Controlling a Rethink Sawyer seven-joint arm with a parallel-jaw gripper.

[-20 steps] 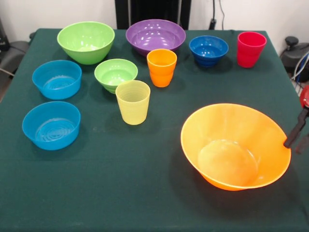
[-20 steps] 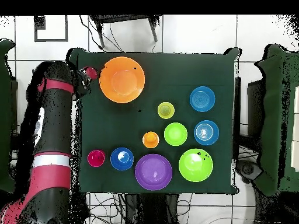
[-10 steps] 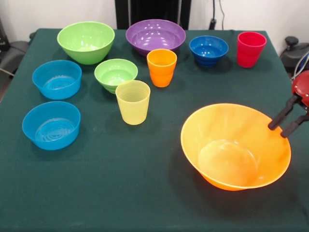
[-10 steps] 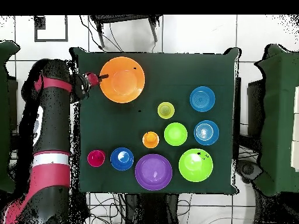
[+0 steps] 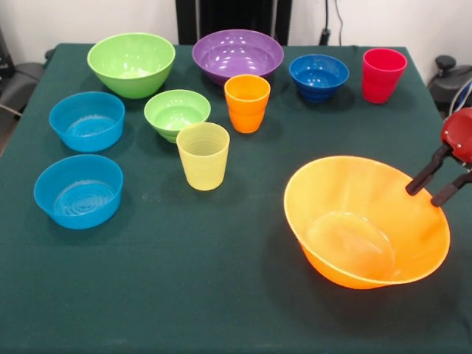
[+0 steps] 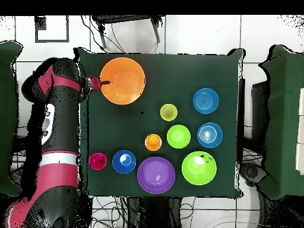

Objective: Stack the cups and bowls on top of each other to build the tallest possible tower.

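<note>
Nothing stacked: ten pieces stand loose on the green-clothed surface

Pincer at the far rim of the huge orange plastic bowl, its two dark fingers set fully apart astride the rim, gripping nothing as far as can be told; the bowl sits near the surface's edge, tilted. Large green bowl, large purple bowl, small dark blue bowl, small green bowl, two light blue bowls, and ribbed orange, yellow and red tumblers stand apart; the whole tower remains to build, with open cloth at front centre
</note>
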